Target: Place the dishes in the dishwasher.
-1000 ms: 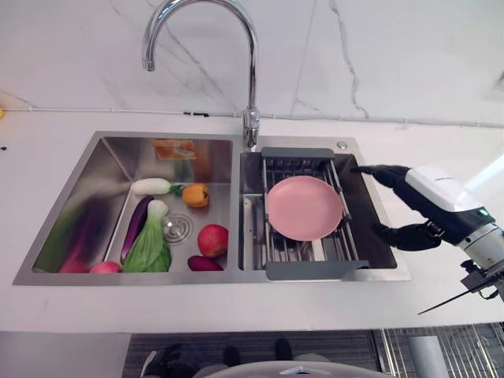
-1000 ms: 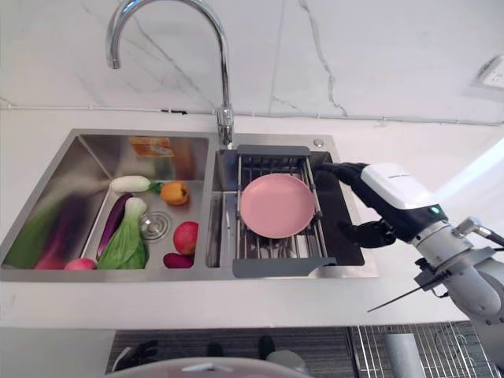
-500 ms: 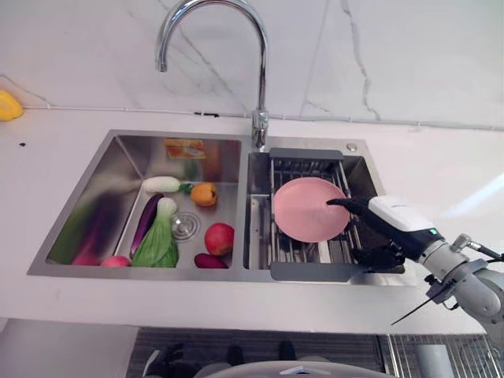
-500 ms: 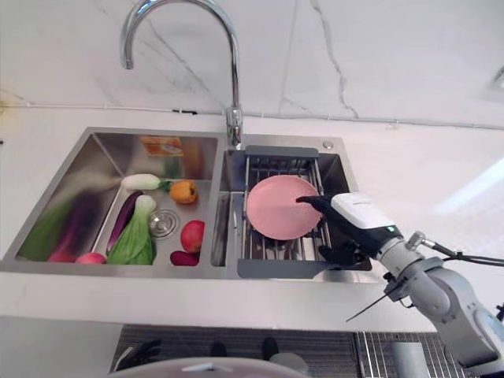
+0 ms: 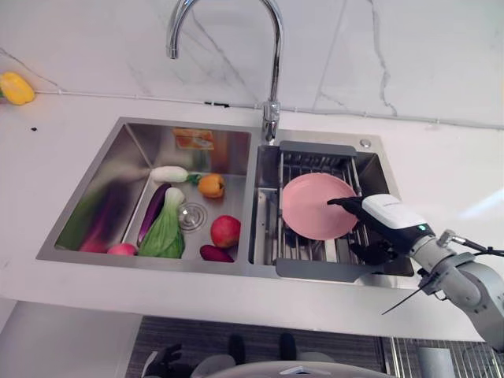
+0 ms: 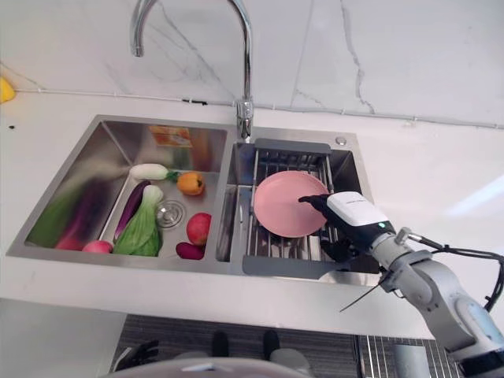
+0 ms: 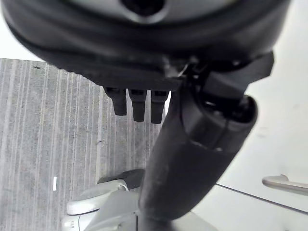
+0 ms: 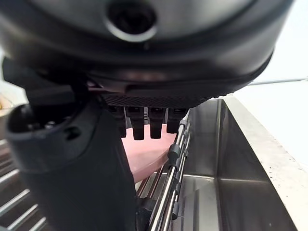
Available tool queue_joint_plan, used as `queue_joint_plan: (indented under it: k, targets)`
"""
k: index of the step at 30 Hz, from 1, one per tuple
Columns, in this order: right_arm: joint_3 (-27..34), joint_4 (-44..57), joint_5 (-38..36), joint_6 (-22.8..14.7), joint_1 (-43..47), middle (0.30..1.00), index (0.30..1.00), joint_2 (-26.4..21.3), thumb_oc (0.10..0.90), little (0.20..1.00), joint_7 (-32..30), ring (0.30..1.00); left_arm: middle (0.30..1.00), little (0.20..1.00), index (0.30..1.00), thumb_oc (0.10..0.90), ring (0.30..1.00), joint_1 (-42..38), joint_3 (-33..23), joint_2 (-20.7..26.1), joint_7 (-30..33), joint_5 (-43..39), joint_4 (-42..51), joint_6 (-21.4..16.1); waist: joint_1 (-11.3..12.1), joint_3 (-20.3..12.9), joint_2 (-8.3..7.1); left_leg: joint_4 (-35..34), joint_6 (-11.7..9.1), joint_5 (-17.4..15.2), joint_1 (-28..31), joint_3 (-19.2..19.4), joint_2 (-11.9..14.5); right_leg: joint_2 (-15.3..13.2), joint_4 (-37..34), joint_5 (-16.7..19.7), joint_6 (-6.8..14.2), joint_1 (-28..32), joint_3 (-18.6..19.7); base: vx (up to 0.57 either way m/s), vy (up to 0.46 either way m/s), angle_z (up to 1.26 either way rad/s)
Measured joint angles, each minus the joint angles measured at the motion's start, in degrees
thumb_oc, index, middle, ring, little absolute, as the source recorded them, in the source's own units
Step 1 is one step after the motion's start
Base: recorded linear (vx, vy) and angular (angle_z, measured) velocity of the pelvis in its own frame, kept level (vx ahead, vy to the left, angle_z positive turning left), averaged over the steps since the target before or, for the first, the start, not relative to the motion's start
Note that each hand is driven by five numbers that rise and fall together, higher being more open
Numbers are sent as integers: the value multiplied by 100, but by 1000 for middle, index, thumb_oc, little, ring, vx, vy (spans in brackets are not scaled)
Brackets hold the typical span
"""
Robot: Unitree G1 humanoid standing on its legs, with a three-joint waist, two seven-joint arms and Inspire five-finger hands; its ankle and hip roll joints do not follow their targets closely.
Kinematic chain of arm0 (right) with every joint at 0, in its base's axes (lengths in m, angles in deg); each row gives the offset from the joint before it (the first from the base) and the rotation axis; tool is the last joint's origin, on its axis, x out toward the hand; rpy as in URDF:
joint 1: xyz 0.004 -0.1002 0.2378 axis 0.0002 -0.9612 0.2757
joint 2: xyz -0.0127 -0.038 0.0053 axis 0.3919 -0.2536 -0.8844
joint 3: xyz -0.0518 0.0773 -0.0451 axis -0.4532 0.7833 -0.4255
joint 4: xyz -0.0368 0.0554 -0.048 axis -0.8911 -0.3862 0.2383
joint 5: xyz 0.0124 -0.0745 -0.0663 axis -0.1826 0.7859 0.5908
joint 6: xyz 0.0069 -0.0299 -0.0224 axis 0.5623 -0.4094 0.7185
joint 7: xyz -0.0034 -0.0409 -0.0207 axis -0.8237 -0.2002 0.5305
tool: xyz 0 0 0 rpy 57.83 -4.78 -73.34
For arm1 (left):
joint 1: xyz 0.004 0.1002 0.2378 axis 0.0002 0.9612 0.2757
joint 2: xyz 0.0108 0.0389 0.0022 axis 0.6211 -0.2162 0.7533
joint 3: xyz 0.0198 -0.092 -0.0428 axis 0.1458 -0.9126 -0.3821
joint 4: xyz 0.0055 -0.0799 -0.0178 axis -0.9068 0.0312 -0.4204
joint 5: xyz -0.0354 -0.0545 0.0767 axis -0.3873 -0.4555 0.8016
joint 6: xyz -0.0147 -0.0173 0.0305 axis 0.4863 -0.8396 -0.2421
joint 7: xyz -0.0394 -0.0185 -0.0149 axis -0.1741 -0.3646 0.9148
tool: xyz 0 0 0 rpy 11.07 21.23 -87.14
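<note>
**Right hand reaching for the pink plate in the sink rack**

A pink plate (image 5: pixel 318 206) lies flat on a wire rack (image 5: pixel 315 248) over the right sink basin. The right hand (image 5: pixel 376 216) is at its right edge, fingers extended over the rim, thumb below, not yet clamped. The left hand (image 7: pixel 192 144) hangs idle, fingers relaxed. Next, likely: pinch the rim and lift.

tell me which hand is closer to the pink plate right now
Right. The right hand is at the pink plate's right edge over the sink rack, fingers over the rim. The left hand hangs down over the floor, far from it.
</note>
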Motion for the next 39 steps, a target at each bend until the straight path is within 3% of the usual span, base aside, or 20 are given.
queue_joint_plan:
  k: [7,8,9,10,15,18,21,29,35,36,39]
  targets:
    - [-299,-312,789,87,312,900,900,278,800,900,-275,900,900,900,900,800,900,-16,1,-15,35,-7,6,6,122,18,12,13,-5,8,9,-65,-2,-1,1,-2,-3,36,-122,7,1,6]
    - [-298,-381,868,125,336,566,566,409,577,566,-397,566,900,900,900,800,900,-12,1,-20,57,-8,-2,12,127,19,12,13,-8,11,10,-74,-3,-1,0,-2,-4,42,-134,1,0,4]
    - [-295,-469,1016,173,369,507,507,621,538,507,-568,507,900,900,900,800,900,-12,1,-27,83,-10,-15,16,126,19,11,11,-14,15,11,-81,-3,0,0,-2,-4,46,-142,0,0,0]
    - [-297,-531,1072,232,383,300,300,805,400,300,-694,300,900,900,900,800,900,-12,1,-42,122,-11,-23,16,127,19,11,10,-16,17,12,-84,-3,0,0,-3,-5,48,-143,0,0,0]
    - [-329,-955,1701,376,392,300,300,1402,400,300,-1368,300,900,900,900,800,900,-19,4,-95,249,-11,-32,16,130,42,20,-1,-24,30,47,-147,-11,-5,-1,-21,-48,120,-190,-2,0,4]
    - [-329,-953,2286,362,380,300,300,1397,400,300,-1925,300,900,900,900,800,900,-18,6,-133,329,-10,-34,15,123,47,35,-3,-58,7,37,-181,-10,-6,-1,-21,-76,137,-227,-8,5,6]
    - [-260,-864,2308,486,547,300,300,1477,400,300,-2569,300,900,900,900,800,900,-13,26,-149,390,-10,-39,14,112,22,34,-3,-57,10,44,-187,-8,-4,0,-18,-80,150,-237,-3,2,2]
    - [-160,-672,2098,630,531,300,300,1711,400,300,-2754,300,900,900,900,800,900,-20,32,-188,503,-4,-33,12,122,10,48,23,-5,56,70,-167,-6,-6,1,-17,-82,143,-245,-1,3,1]
    - [890,231,1832,550,-37,300,300,1711,400,300,-2844,300,900,900,900,800,900,3,53,-212,499,5,-32,24,45,13,117,-1,-19,41,104,-46,5,2,1,-16,-81,129,-119,6,10,-10]
    - [1424,468,1806,533,-227,300,300,1682,400,300,-2868,300,900,900,900,800,900,-18,49,-213,494,12,-30,20,-15,10,120,-1,-35,29,121,-8,12,10,1,-15,-79,112,-68,-6,32,-17]
    - [2260,951,1690,497,-607,300,300,1608,400,300,-2940,300,900,900,900,800,900,-3,60,-208,490,12,-15,34,-119,-3,122,26,-51,-1,135,277,50,75,14,50,-30,-28,218,-44,56,-52]
